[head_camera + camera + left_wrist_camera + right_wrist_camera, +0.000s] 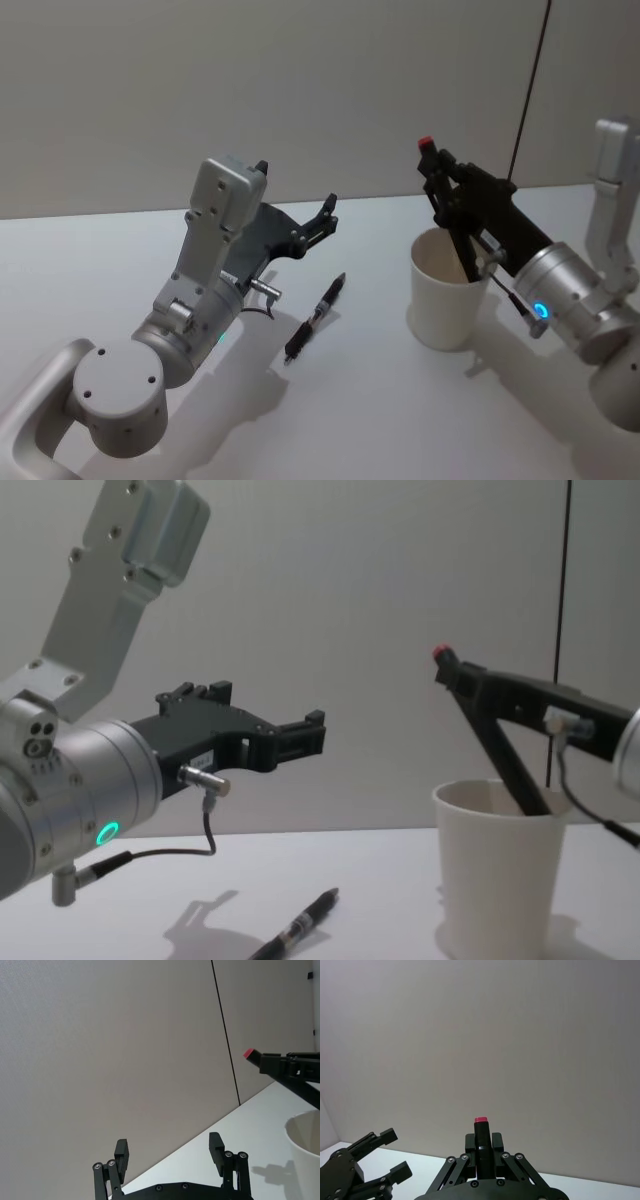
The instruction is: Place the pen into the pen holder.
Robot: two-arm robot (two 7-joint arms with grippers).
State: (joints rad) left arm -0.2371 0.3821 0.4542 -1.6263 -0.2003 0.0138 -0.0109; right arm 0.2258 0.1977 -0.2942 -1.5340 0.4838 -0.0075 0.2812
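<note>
A black pen with a red cap (427,143) stands tilted, its lower end inside the pen holder (445,300), a white paper cup on the table's right side. My right gripper (436,166) is shut on this pen's upper part, just below the cap; the right wrist view shows the cap (481,1121) poking out between the closed fingers. From the chest, the shaft (505,765) slants down past the cup rim (497,792). A second black pen (315,318) lies flat on the table left of the cup. My left gripper (325,218) hovers open above and behind that pen.
The white table (380,420) runs back to a plain wall with a thin dark vertical line (530,90). My left arm's body (200,310) fills the near left. Open table lies between the lying pen and the cup.
</note>
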